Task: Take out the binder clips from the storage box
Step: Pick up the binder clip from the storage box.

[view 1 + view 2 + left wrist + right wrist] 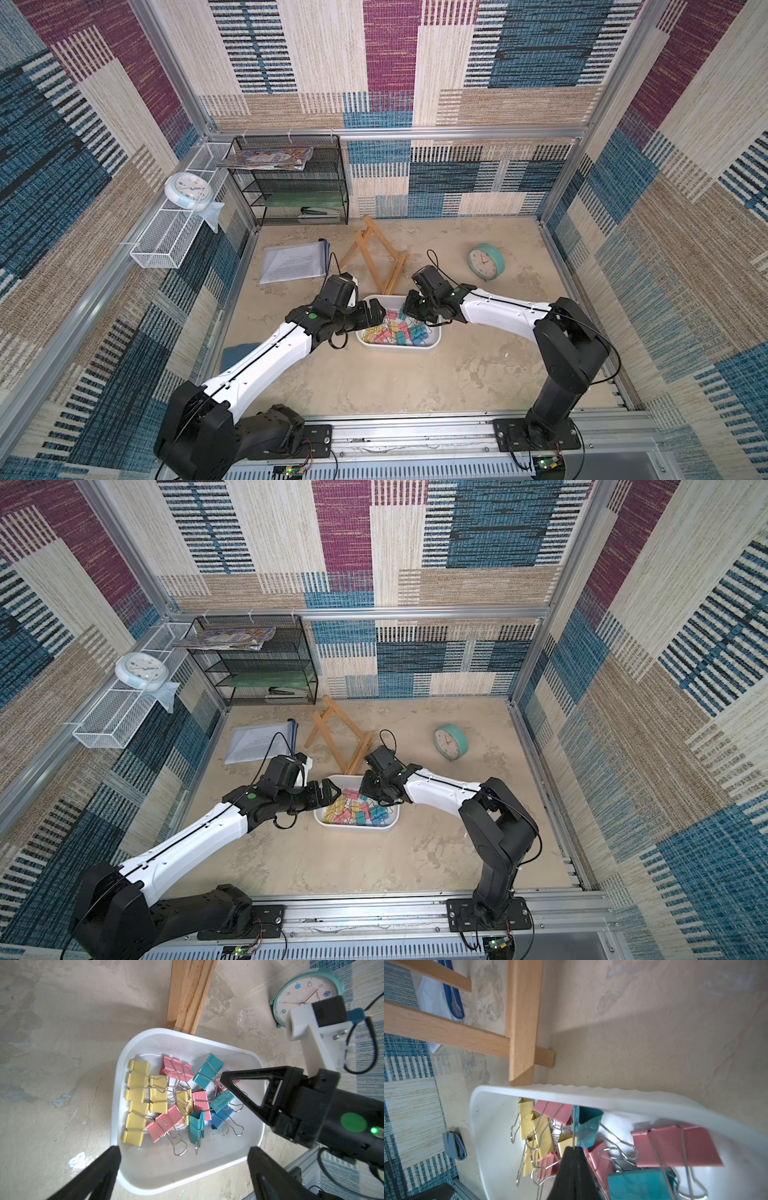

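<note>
Beige table (415, 374), carpet-walled cell | left arm stretched forward, left gripper (184, 1149) spread wide over the box (395, 348) rim, holding nothing | right arm elbow-up, right gripper (574, 1150) pinched on teal clip (588, 1126) wire | easel (187, 991) end at box's far rim | box mid-table holds all clips (160, 1095): about a dozen, overlapping, one blue
</note>
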### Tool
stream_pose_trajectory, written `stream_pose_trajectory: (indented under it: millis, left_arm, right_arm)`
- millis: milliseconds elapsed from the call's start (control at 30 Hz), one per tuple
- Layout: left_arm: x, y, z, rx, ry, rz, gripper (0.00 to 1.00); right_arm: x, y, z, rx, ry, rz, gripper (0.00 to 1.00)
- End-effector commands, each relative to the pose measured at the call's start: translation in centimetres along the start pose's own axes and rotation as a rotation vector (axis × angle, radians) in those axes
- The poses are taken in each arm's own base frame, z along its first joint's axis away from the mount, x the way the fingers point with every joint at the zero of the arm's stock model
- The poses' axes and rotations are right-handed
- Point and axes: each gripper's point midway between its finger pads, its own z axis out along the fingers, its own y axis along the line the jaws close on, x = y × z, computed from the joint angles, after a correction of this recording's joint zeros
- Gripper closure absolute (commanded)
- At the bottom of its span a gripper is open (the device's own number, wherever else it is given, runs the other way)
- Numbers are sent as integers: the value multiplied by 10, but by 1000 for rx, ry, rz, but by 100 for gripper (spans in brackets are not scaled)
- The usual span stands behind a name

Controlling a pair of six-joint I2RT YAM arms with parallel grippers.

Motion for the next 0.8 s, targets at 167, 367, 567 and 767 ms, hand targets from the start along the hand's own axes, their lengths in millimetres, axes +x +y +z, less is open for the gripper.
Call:
stream_pose_trajectory:
  millis: [167,367,567,767]
  left_arm:
    - [-7,-5,-8,15,-35,18,1]
    - [-20,-23,-12,100,-94,8,1]
    - [-25,-35,-10,166,-111,-5,1]
    - [-23,-41,-8,191,-90,19,1]
  right_arm:
    - [-17,32,-32,-174,-111,-12,100]
    - [-33,43,-58,-280,-253,-45,100]
    - [-34,56,-62,-346,-273,-119,100]
    - [-32,53,-68,-387,-291,-86,100]
